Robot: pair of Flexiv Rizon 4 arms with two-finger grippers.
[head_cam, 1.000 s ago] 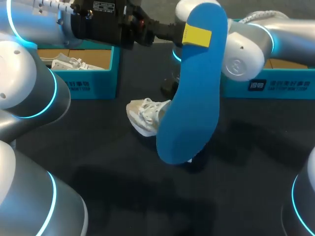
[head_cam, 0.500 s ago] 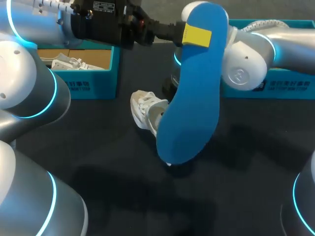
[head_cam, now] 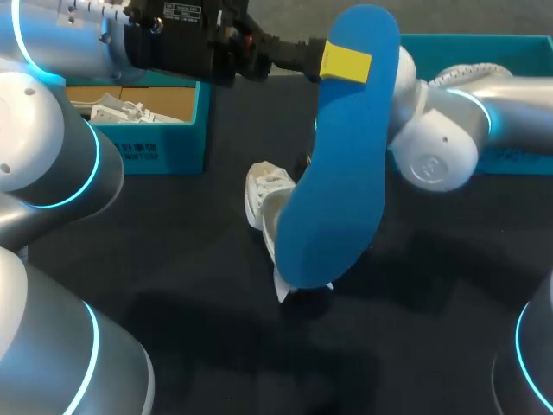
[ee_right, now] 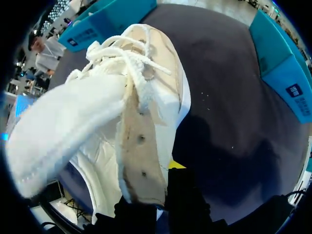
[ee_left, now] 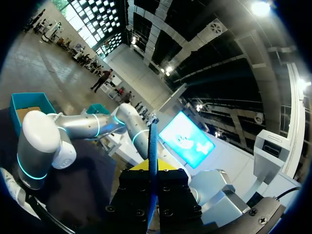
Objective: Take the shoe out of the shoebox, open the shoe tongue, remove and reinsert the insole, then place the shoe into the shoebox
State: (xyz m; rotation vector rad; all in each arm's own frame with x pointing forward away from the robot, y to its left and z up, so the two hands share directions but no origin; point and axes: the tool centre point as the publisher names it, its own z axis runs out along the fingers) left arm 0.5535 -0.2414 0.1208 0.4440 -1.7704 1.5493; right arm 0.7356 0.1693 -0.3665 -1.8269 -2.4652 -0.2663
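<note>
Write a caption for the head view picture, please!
Left gripper holds the blue insole upright; right arm holds the white shoe, partly hidden behind it.

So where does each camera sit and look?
Head view: above and behind, looking down on left arm, right arm, insole, shoe.
Left wrist view: on that wrist, looking along its jaws, shut on the insole; right arm beyond.
Right wrist view: on that wrist, along its jaws gripping the shoe.
Shared: head and left wrist, insole; head and right wrist, shoe.
</note>
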